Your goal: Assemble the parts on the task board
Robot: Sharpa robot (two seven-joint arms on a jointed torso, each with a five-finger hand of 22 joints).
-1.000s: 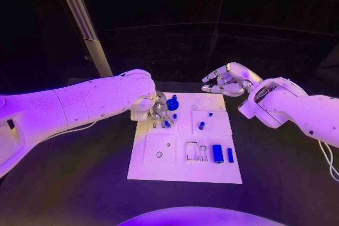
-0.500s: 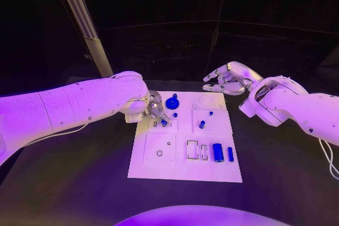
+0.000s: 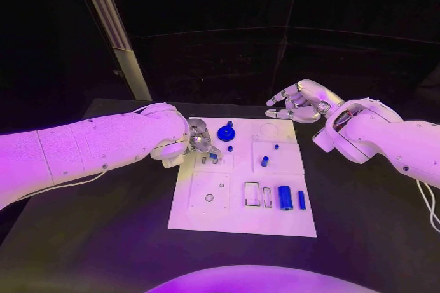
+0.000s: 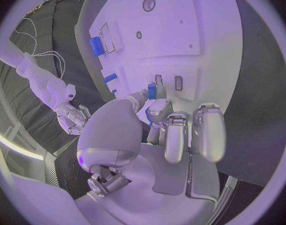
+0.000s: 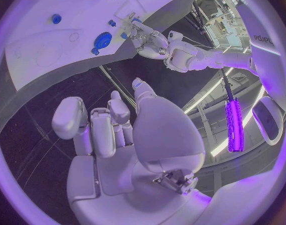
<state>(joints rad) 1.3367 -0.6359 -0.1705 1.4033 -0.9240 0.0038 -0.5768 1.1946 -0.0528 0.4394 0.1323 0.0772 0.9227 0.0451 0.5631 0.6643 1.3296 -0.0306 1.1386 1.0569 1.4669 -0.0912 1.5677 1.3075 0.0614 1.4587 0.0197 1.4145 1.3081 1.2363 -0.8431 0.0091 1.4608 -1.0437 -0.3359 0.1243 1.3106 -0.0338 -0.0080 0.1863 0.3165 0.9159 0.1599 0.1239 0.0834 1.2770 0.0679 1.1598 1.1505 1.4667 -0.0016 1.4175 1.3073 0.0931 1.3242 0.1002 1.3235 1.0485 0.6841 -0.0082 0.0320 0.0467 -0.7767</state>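
Left hand (image 3: 203, 143) pinches a small blue part (image 4: 152, 91) over the task board's (image 3: 240, 222) far left corner, near the blue gear (image 3: 226, 134). Right hand (image 3: 300, 104) hovers beyond the board's far right corner, fingers loosely spread, holding nothing. If the part tilts in the fingertips, it could jam or slip beside its slot. Black surface (image 3: 101, 242) lies in a dark room.

Just the black worktop (image 3: 110, 242) under my right hand, and a pale upright post (image 3: 117, 48) past my left hand.
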